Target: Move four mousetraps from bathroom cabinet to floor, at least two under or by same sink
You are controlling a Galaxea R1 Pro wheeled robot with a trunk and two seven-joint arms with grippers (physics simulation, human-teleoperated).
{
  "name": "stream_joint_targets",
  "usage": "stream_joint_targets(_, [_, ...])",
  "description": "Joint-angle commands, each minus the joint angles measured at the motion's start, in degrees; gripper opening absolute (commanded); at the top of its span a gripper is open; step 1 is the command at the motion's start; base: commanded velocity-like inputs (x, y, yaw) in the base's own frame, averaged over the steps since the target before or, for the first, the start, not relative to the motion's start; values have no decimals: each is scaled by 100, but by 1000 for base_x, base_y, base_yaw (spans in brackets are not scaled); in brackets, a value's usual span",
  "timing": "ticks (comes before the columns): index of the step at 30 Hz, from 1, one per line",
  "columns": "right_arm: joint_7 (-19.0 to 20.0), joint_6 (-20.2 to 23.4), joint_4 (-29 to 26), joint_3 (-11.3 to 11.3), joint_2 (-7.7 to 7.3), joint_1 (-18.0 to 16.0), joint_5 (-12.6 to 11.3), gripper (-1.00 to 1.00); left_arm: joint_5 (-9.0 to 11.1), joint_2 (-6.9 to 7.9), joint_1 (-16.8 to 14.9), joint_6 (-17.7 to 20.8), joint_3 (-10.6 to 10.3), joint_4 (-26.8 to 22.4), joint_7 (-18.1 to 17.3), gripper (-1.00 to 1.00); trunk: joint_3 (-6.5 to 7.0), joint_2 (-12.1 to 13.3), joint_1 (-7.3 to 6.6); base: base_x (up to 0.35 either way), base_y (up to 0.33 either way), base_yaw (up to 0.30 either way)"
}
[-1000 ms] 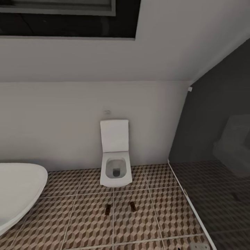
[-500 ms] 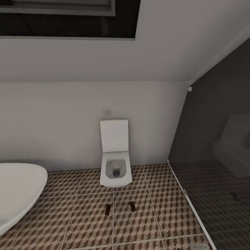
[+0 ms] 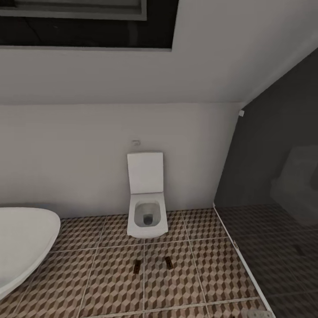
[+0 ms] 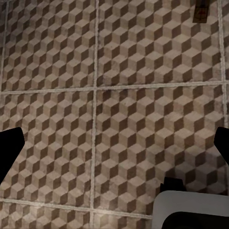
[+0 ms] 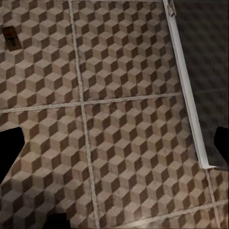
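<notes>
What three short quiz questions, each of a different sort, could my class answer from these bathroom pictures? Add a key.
1. True or false: two mousetraps lie on the bathroom floor in front of the toilet.
2. Which stands at the head view's left edge? A) shower glass B) sink C) cabinet
3. Fill in: the lid of the toilet stands ____.

Key:
1. True: left mousetrap, right mousetrap.
2. B, the sink; the shower glass is at the right.
3. Upright.
</notes>
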Motion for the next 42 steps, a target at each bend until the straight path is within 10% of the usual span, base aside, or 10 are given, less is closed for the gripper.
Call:
stream_joint_targets(1, [-22,-11,3,55,-50,-4,-32,100,21,7,-5,-12,-49,-24,55,100,-12,-12,3,0,0,0])
stream_joint_targets(12, [145,-1,17,55,-722,110,-45,100,29,8,-5,-12,-49,-23,55,100,-12,-12,3,0,0,0])
stream_joint_targets(24, [1640,0,26,62,-1148,592,-45,100,30,8,-5,-7,-49,-23,55,100,-12,-12,3,0,0,0])
stream_joint_targets(32, [1751,-1,27,67,-716,947,-39,100,30,8,-5,-7,-49,-23,55,100,-12,-12,3,0,0,0])
stream_joint_targets(42, [327,-25,20,68,355,1145,-36,100,24,8,-5,-7,-51,-31,57,100,-12,-12,3,0,0,0])
